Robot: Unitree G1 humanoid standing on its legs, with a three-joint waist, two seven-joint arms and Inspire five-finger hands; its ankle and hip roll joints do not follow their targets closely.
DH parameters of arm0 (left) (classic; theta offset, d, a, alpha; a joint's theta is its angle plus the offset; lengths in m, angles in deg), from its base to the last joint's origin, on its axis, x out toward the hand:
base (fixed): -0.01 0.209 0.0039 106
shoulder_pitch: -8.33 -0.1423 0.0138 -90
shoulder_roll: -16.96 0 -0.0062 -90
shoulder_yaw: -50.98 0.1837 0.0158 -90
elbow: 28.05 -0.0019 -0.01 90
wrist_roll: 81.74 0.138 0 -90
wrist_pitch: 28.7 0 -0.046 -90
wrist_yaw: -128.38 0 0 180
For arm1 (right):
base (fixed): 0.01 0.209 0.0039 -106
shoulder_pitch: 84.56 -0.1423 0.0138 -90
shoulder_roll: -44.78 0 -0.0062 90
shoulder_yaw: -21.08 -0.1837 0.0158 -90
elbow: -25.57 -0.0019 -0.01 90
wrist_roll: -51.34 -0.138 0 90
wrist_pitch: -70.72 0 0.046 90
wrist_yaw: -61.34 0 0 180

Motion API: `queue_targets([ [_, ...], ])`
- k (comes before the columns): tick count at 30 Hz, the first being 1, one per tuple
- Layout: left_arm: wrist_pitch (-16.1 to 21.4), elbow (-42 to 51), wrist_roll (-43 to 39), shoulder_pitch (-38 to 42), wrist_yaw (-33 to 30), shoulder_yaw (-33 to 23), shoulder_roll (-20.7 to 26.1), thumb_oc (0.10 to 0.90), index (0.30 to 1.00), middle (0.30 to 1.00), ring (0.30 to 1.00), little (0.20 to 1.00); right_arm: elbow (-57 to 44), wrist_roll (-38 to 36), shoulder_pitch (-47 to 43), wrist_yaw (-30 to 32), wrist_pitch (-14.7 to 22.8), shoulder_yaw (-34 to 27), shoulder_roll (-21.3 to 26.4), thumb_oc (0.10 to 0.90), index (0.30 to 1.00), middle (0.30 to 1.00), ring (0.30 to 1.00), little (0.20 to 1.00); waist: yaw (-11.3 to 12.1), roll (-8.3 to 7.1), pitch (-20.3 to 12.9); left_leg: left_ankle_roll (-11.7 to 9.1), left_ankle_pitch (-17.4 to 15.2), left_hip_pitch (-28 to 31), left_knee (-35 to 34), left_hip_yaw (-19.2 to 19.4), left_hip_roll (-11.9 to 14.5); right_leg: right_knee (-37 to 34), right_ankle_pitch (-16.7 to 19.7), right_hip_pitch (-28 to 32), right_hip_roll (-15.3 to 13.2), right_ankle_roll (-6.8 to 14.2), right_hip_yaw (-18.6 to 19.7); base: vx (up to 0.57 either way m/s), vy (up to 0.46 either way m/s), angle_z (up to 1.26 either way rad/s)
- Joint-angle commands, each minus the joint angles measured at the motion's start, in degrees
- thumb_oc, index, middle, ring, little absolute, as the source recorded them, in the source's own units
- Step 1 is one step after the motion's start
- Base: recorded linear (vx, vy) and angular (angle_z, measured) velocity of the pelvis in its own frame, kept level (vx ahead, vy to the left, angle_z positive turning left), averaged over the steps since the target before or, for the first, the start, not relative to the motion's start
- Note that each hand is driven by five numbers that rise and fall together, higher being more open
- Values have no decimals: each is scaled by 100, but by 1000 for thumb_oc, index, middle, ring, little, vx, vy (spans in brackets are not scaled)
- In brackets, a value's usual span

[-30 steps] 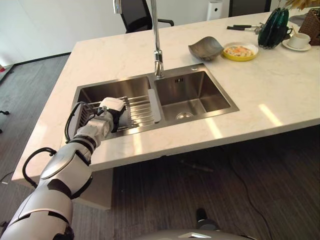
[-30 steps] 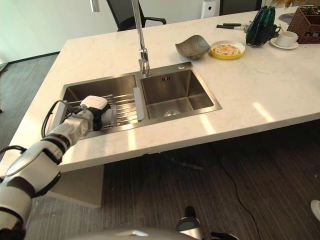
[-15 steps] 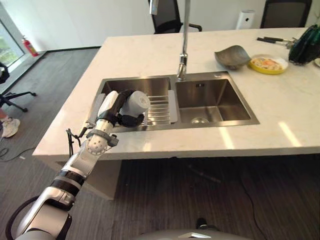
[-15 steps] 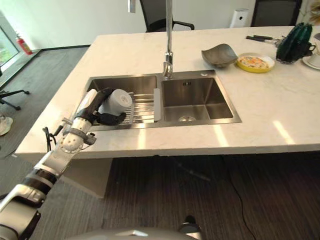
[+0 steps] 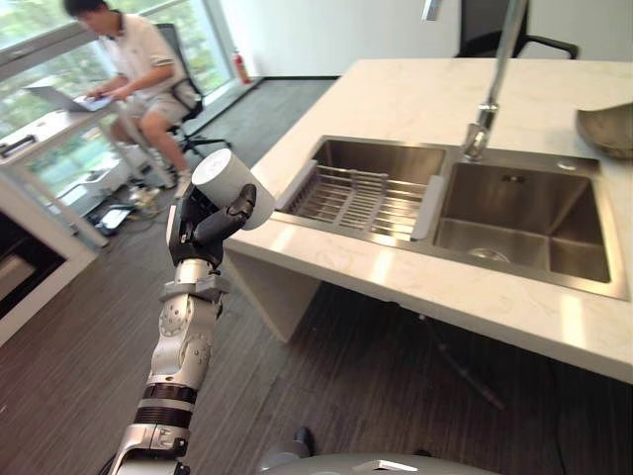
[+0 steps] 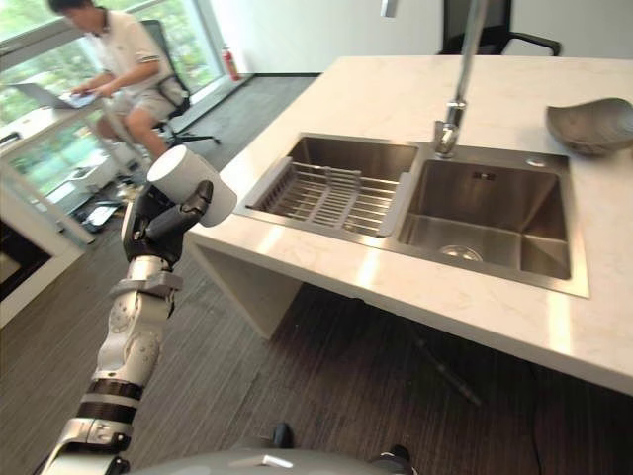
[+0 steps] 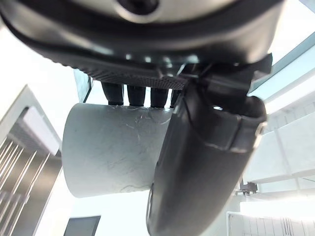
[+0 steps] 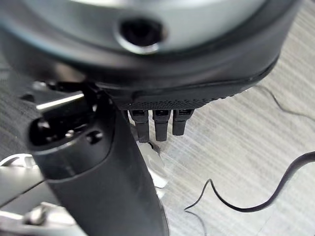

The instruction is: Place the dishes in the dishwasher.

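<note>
Nearest the camera, off the corner of the surface (image 5: 415, 297) and above the floor, a white cup (image 5: 229, 184) is held up in the left hand (image 5: 203, 226). Its fingers and thumb are curled round the cup's side, and the cup is tilted, its flat end turned up and away; this firm wrap is probably meant to keep it from slipping while it is carried. The right hand (image 8: 123, 147) is seen hanging over the floor, thumb standing out and fingers fairly straight, with nothing in it. Further off, a wire rack (image 5: 361, 196) is set in the left basin of the sink (image 5: 514, 223), presumably for draining washed dishes, with the tap (image 5: 490, 89) rising behind. A grey bowl (image 6: 591, 124) is left on the surface beyond. Farthest away, a person (image 5: 129, 59) is seated at a desk by the window. No dishwasher can be made out, so the cup appears to be in transit.
</note>
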Motion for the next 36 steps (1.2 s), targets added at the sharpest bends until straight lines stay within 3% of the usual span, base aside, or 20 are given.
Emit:
queue_targets([
  [1,530,734,-15,337,125,-605,630,400,300,300,300,300,89,6,-146,-12,61,-312,51,800,900,900,900,900,-65,62,-58,91,-89,21,697,571,301,103,-970,274,82,489,-60,-124,-42,112],
  [5,510,872,266,-112,139,-841,648,400,300,300,300,300,191,-15,-137,-30,0,-502,-17,800,900,900,900,900,-113,-35,-121,140,-759,495,938,1095,494,126,-768,60,-87,484,-640,-261,54,94],
  [7,535,949,744,-313,63,-964,807,400,300,300,300,300,161,-63,-120,-75,-9,-583,-34,800,900,900,900,900,-124,-72,-201,122,-779,737,868,1144,613,158,-648,7,-160,504,-918,-237,229,71],
  [8,555,900,1740,-453,-198,-1073,1104,400,300,300,300,300,103,-132,-105,-100,-2,-674,-20,800,900,900,900,900,-152,-128,-276,86,-700,882,754,1334,802,184,-499,-24,-291,544,-1325,-181,232,80],
  [9,549,917,1785,-462,-230,-1064,1096,400,300,300,300,300,99,-133,-98,-99,-3,-670,-26,800,900,900,900,900,-177,-135,-284,88,-691,874,741,1309,795,183,-494,-14,-296,553,-1354,-240,330,109],
  [12,424,1105,2717,-834,-311,-1114,1345,400,300,300,300,300,-37,-185,-155,55,96,-821,-39,800,900,900,900,900,-172,-195,-315,127,-762,849,460,1877,955,407,-131,-74,-796,761,-1992,-160,437,183],
  [13,412,1134,2728,-861,-312,-1128,1335,400,300,300,300,300,-37,-182,-151,59,98,-812,-39,800,900,900,900,900,-191,-203,-325,148,-767,850,444,1881,930,416,-116,-73,-822,775,-2012,-84,504,165],
  [16,367,1265,3183,-1219,-215,-1180,1371,400,300,300,300,300,-249,-162,-558,114,128,-799,70,800,900,900,900,900,-47,-286,-381,501,-1512,769,144,1656,436,681,140,-114,-1355,1017,-2058,-35,478,125],
  [17,361,1272,3187,-1225,-216,-1188,1369,400,300,300,300,300,-247,-162,-562,114,127,-792,69,800,900,900,900,900,-60,-296,-383,514,-1527,763,147,1642,415,700,146,-118,-1383,1038,-2050,15,581,71],
  [18,332,1352,3444,-1326,-176,-1183,1434,400,300,300,300,300,-812,-228,-706,127,224,-770,40,800,900,900,900,900,64,-428,-344,739,-1671,669,-46,1460,63,1143,446,-69,-1797,1261,-2110,57,449,60],
  [19,339,1343,3632,-1343,-204,-1123,1515,400,300,300,300,300,-1264,-289,-813,123,316,-690,21,800,900,900,900,900,41,-479,-299,820,-1716,637,-119,1316,-54,1388,657,-140,-1895,1320,-1841,100,525,121],
  [20,343,1329,3728,-1280,-237,-1012,1592,400,300,300,300,300,-1667,-371,-882,163,339,-636,35,800,900,900,900,900,-58,-567,-262,902,-1732,617,-209,1149,-193,1631,791,-340,-1958,1356,-1282,132,273,156],
  [21,333,1251,3774,-1152,-240,-836,1648,400,300,300,300,300,-1937,-454,-935,197,363,-603,90,800,900,900,900,900,-163,-601,-246,917,-1718,624,-290,980,-256,1636,770,-506,-1801,1345,-541,170,248,180],
  [23,333,1134,3808,-733,-250,-274,1695,400,300,300,300,300,-2429,-571,-1066,313,470,-482,157,800,900,900,900,900,-375,-650,-170,1031,-1604,587,-342,578,-411,1483,457,-686,-1288,1215,843,128,218,138],
  [25,281,974,3810,-9,-119,626,1663,400,300,300,300,300,-2019,-715,-1357,620,631,-409,82,800,900,900,900,900,-368,-611,-109,1118,-1539,500,-407,-180,-532,1276,-378,-714,-567,1034,1645,147,171,256],
  [27,181,704,3894,436,-203,1197,1585,400,300,300,300,300,-2693,-502,-1389,873,638,-233,-100,800,900,900,900,900,-397,-730,-30,1176,-1507,527,-511,-757,-754,1122,-424,-860,-153,1003,2206,195,36,270],
  [28,178,681,4020,518,-193,1301,1588,400,300,300,300,300,-2838,-426,-1334,905,626,-261,-110,800,900,900,900,900,-369,-803,-31,1159,-1486,532,-502,-903,-764,1193,-221,-844,-201,1056,2105,126,-76,190],
  [30,211,634,4086,613,-156,1422,1570,400,300,300,300,300,-3027,-423,-1271,977,662,-338,-96,800,900,900,900,900,-317,-905,-88,1098,-1452,471,-514,-1058,-762,929,-313,-604,-213,1024,1847,37,-113,116],
  [32,209,669,4080,487,-140,1308,1598,400,300,300,300,300,-3145,-206,-1303,1037,689,-348,-4,800,900,900,900,900,-296,-924,-234,984,-1412,515,-592,-986,-676,591,-311,-340,-188,1026,1587,77,-133,60],
  [36,229,710,4134,256,-171,1112,1612,400,300,300,300,300,-3701,353,-1342,1240,745,-456,314,800,900,900,900,900,-289,-876,-386,896,-1367,639,-681,-819,-563,277,-299,-188,-93,990,1587,72,-87,25],
])
